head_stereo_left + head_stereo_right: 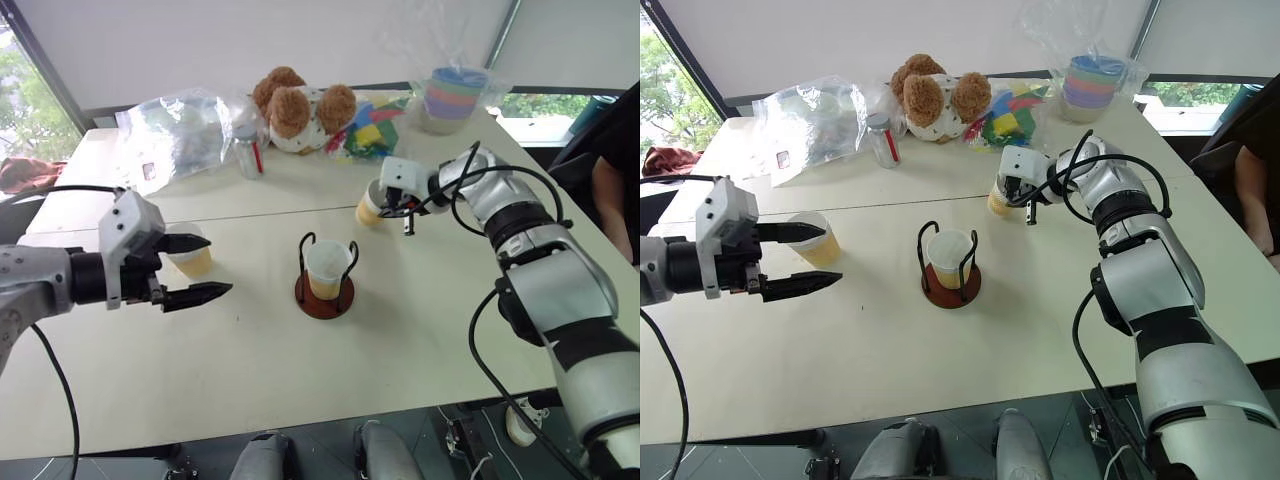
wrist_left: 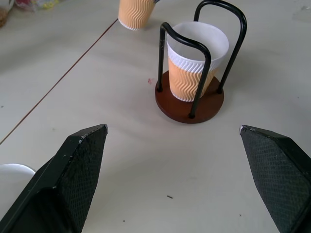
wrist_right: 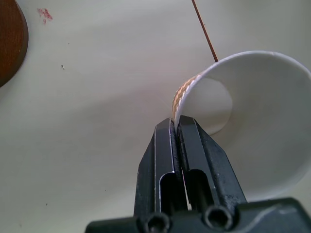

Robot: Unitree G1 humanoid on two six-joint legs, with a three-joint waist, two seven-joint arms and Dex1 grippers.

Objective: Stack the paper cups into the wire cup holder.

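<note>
Right gripper point(image 3: 175, 127) is clamped on the rim of a tilted paper cup point(image 1: 369, 205) beyond the wire cup holder point(image 1: 325, 278), which holds one cup point(image 1: 328, 268). Left gripper point(image 1: 196, 268) stands wide open beside a third cup point(image 1: 190, 256).

Head stereo pair looked forward and down over the table point(image 1: 300, 400) from above, from slightly offset positions. Left wrist camera faced low across the tabletop toward the wire cup holder point(image 2: 190, 99), upper centre of its frame. Right wrist camera sat very close to a paper cup point(image 3: 252, 116). All four views showed that holder's base.
</note>
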